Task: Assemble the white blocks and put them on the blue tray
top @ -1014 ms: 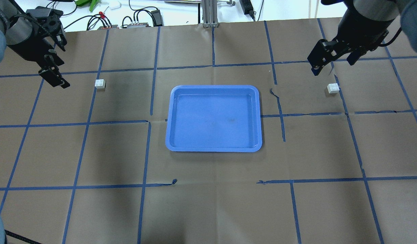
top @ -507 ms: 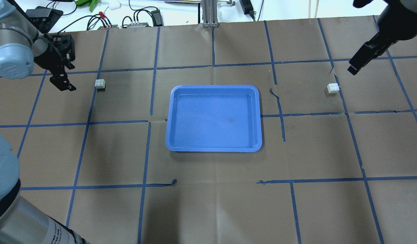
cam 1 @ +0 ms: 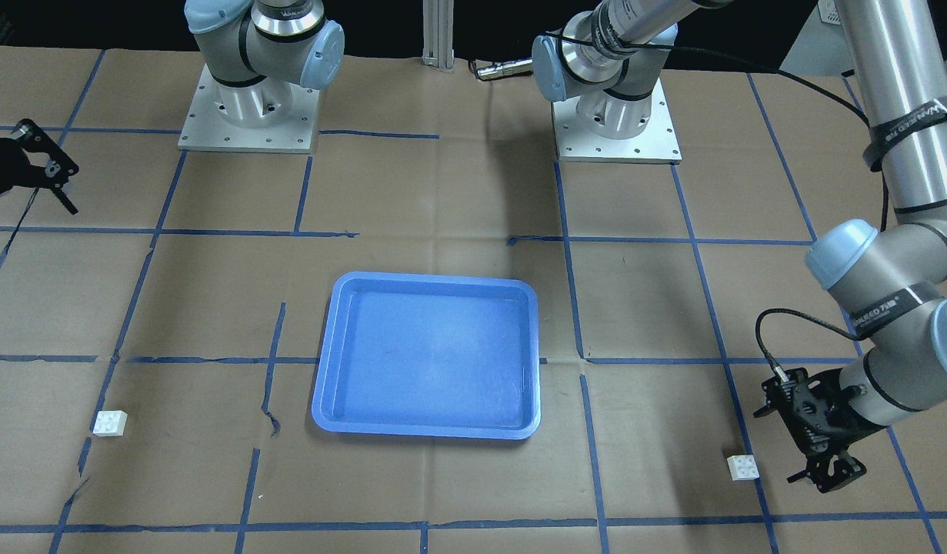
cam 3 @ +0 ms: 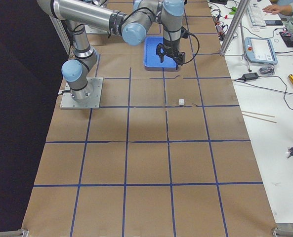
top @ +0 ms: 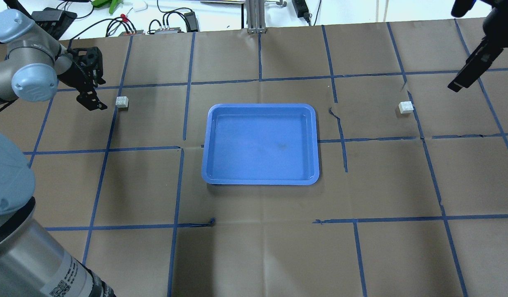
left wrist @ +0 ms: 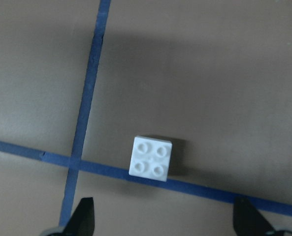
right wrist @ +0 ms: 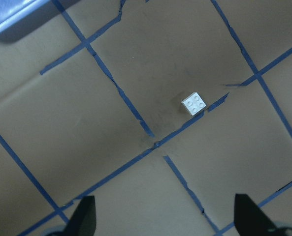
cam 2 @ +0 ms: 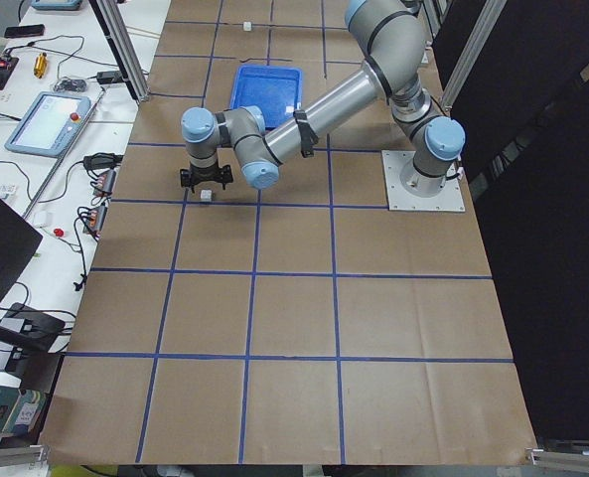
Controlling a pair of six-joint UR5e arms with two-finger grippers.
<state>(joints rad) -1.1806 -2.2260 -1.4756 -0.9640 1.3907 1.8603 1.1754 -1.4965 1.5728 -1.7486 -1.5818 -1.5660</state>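
The blue tray (top: 261,144) lies empty mid-table, also in the front view (cam 1: 427,354). One white block (top: 122,102) sits on the paper to its left, the other white block (top: 405,107) to its right. My left gripper (top: 89,90) is open and empty, hovering just left of the left block. In the left wrist view that block (left wrist: 151,158) lies ahead of the spread fingertips (left wrist: 84,219). My right gripper (top: 458,84) is open and empty, high and right of the right block. The right wrist view shows that block (right wrist: 194,103) small and far below.
Brown paper with blue tape grid lines covers the table. Cables and small devices lie along the far edge (top: 163,24). The arm bases (cam 1: 246,115) stand at the robot side. A corner of the tray (right wrist: 13,19) shows in the right wrist view.
My left gripper has moved right, closer to the left block. My right gripper has moved right and away from the right block. Blocks and tray have not moved.
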